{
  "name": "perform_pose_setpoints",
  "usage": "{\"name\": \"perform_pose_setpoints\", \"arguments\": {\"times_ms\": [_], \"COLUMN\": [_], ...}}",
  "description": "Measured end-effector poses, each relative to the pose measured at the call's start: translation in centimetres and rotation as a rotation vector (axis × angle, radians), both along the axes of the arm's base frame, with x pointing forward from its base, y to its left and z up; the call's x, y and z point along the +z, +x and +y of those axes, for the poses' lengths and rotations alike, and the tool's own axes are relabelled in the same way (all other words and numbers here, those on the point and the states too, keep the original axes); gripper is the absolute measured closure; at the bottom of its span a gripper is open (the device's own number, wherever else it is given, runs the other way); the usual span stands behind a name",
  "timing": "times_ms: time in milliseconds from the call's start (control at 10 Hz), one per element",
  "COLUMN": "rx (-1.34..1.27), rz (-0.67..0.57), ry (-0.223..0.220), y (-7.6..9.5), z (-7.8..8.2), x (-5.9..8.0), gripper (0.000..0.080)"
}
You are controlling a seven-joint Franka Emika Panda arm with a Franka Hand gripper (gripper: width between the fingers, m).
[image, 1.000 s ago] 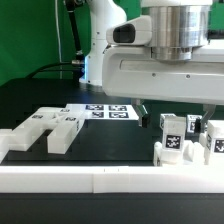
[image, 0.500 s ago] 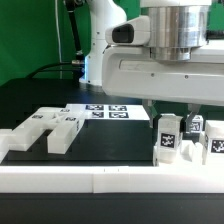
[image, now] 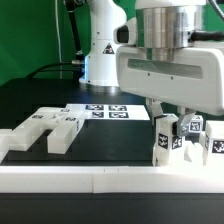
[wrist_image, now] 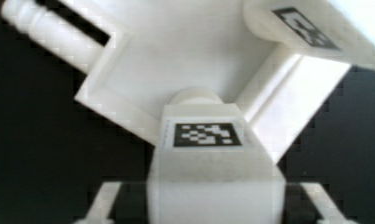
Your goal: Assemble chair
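1. Where the exterior view starts on its left, notched blocks point(image: 45, 128) lie flat on the black table point(image: 110, 145). They touch each other and sit well apart from the gripper point(image: 172, 122).
2. Marker board point(image: 105, 110) lies behind the blocks toward the middle, tags up, near the arm's base.
3. Rail point(image: 90, 180) runs along the near edge across the whole view, in front of every part. It hides the feet of the parts on the right.
4. Arm point(image: 170, 60) fills the upper right and covers the table behind the right-hand parts.
5. Post point(image: 164, 140) stands upright just behind the rail on the exterior view's right, tags facing the camera.
6. Gripper sits right above the post and is clenched on its upper end.
7. Other posts point(image: 214, 143) stand just beside the held one, further right and close-packed. Whether they touch it, cannot tell.
8. Wrist view: the tagged post sits centred between the two fingers point(wrist_image: 113, 200), one on each side.
9. Wrist view: a wide white part point(wrist_image: 166, 70) lies just beyond the post, with a second tag at its far end. Which chair part it is, cannot tell.
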State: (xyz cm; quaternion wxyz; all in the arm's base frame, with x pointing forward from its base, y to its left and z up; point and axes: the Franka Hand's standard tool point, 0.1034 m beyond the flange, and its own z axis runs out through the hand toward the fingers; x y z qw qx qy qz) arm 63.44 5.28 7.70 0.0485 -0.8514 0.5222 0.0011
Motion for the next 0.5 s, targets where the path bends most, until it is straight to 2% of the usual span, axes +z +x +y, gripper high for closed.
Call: {"name": "perform_pose_setpoints", "arguments": {"times_ms": [500], "rx": [-0.453], "rz": [0.014], "ry": [0.040], "y": [0.04], "z": [0.10], "x": [-0.13], "gripper": [0.0509]}}
